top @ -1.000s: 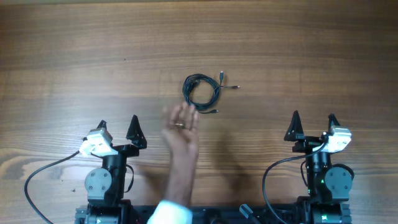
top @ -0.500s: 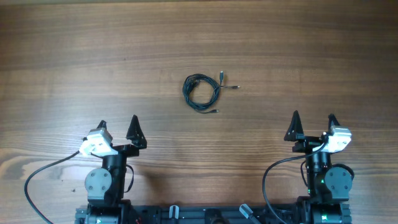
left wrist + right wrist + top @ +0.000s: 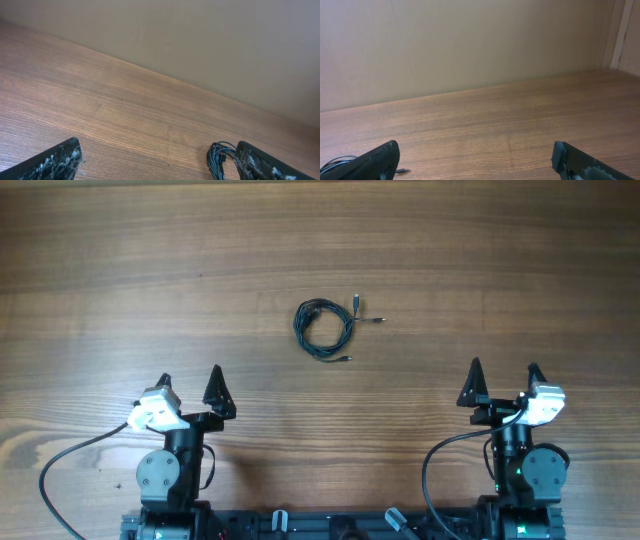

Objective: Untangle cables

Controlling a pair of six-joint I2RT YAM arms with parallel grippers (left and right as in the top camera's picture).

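The cables [image 3: 323,329] lie in 1 coil on the table [image 3: 100,280], well apart from the left gripper [image 3: 190,376] and the right gripper [image 3: 504,367], whose jaws stand wide open, holding nothing.

Even, soft light throughout; sharp overhead view, faint shadows, wrist views slightly blurred at their fingers.

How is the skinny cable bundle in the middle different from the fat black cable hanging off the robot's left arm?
The cables are very thin; the thick cable is fatter. The cables are wound into a small ring with plug ends poking out; the thick cable makes one wide bend. The cables lie loose on the table; the thick cable joins the white head by the left gripper. Both are dark.
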